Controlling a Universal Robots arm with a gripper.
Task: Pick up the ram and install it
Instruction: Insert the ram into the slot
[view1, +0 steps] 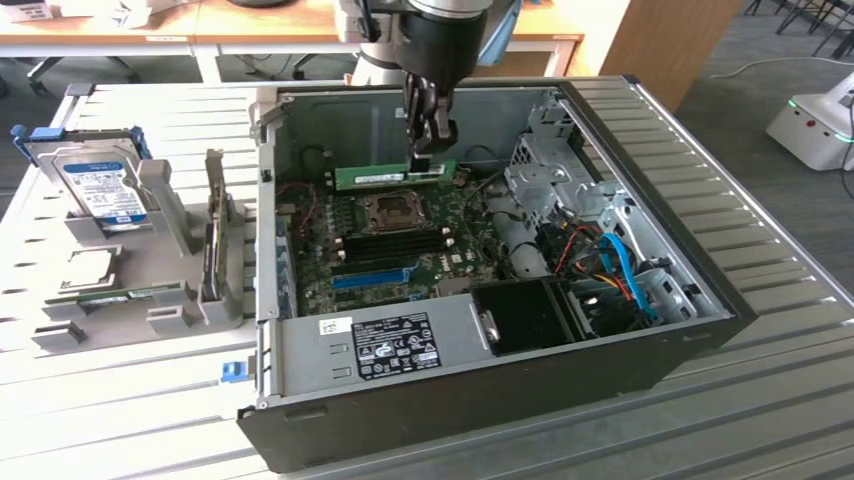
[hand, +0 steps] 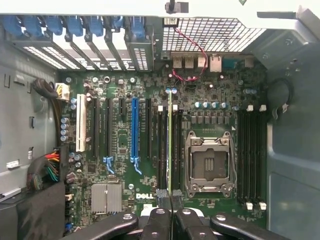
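The black two-fingered claw is clamped near one end of the long green circuit-board ram, held edge-down at twelve o'clock from the silver square processor socket in the exterior view. Gripped off-centre, it could tilt, miss its narrow black slot and jam.

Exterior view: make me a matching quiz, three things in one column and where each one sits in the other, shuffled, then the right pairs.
Things:
1 ram
2 hard drive
3 blue slot

Places:
A on the motherboard
B in the gripper, above the motherboard
C upright in the grey rack, outside the case

Pairs: 1-B, 2-C, 3-A
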